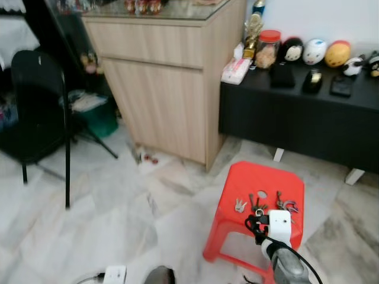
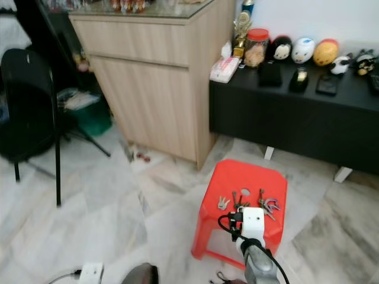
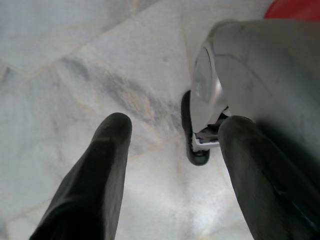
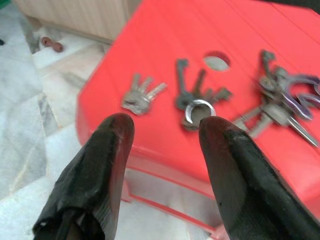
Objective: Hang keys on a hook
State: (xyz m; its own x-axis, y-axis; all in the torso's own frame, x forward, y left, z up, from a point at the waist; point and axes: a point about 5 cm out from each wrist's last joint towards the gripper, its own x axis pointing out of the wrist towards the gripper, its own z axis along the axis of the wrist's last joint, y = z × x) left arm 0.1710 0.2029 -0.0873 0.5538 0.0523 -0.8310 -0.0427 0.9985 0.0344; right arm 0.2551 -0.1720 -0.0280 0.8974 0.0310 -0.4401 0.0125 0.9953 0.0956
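Right gripper [image 4: 165, 132]: fingers spread, nothing between them, poised over the near edge of the red stool [image 1: 237, 236]. Right arm enters from the lower right in the head views.

Left gripper [image 3: 172, 135]: fingers spread, empty, hanging over the marble floor [image 3: 75, 60] beside the robot's own grey body.

On the stool top, three sets of keys lie in a row. Small silver key bunch [image 4: 141, 96] toward the robot's left. Dark keys on a ring [image 4: 196, 100] in the middle, just beyond the tip of one right finger; contact cannot be judged. Larger key bunch with a purple clip [image 4: 282, 102] toward the right. A small hole in the stool top sits just behind the middle set.

Farther back: wooden cabinet [image 1: 160, 77] centre-left; black folding chair [image 1: 38, 106] at far left; low black table [image 1: 296, 118] at right with a red-lidded jar [image 1: 268, 48] and round figurines [image 1: 314, 51].
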